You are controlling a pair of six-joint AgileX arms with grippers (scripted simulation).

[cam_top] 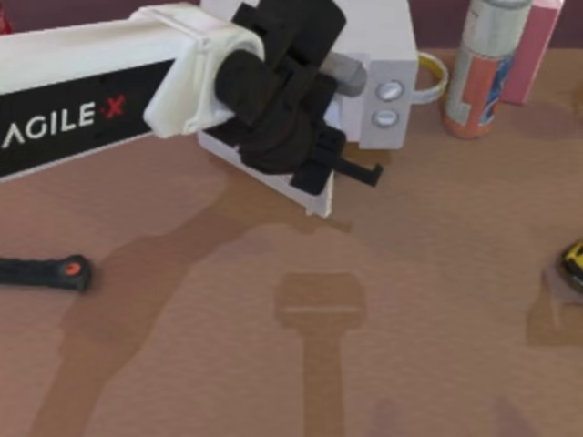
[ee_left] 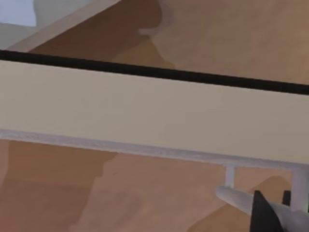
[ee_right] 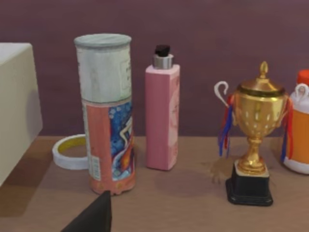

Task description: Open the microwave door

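Top view: boxy white microwave (cam_top: 387, 50) at the far middle of the brown wooden table (cam_top: 437, 273), with two round silver knobs (cam_top: 389, 91) on its side panel. Flat white microwave door (cam_top: 273, 173) swung partly out from the body toward the near side, largely hidden beneath the left arm. White left arm reaching in from the left edge, black band lettered "AGILE X" in white with a red X. Black left gripper (cam_top: 351, 168) over the door's outer edge; slim dark fingers (cam_top: 360, 170) projecting just past that edge; whether anything is clasped, or how wide the fingers stand, cannot be told.

Left wrist view: cream door panel (ee_left: 145, 113) edge-on across the frame, black strip above it, slim white handle (ee_left: 236, 198) on short posts below, dark fingertips (ee_left: 263, 215) right against the handle.

Right wrist view: tall silver-and-orange cylindrical can (ee_right: 106, 113) with blue printed label, writing illegible; white-and-yellow tape ring (ee_right: 72, 152) beside it; pink rectangular bottle (ee_right: 162, 118) with a black-and-silver cap; gold trophy (ee_right: 255, 133) on a black base; orange-and-white container (ee_right: 299, 128) at the frame edge. Right gripper (ee_right: 91, 217) visible only as one dark finger, spread not discernible.

Also on the table: black tool handle (cam_top: 46, 273) with a red dot, near the left edge.
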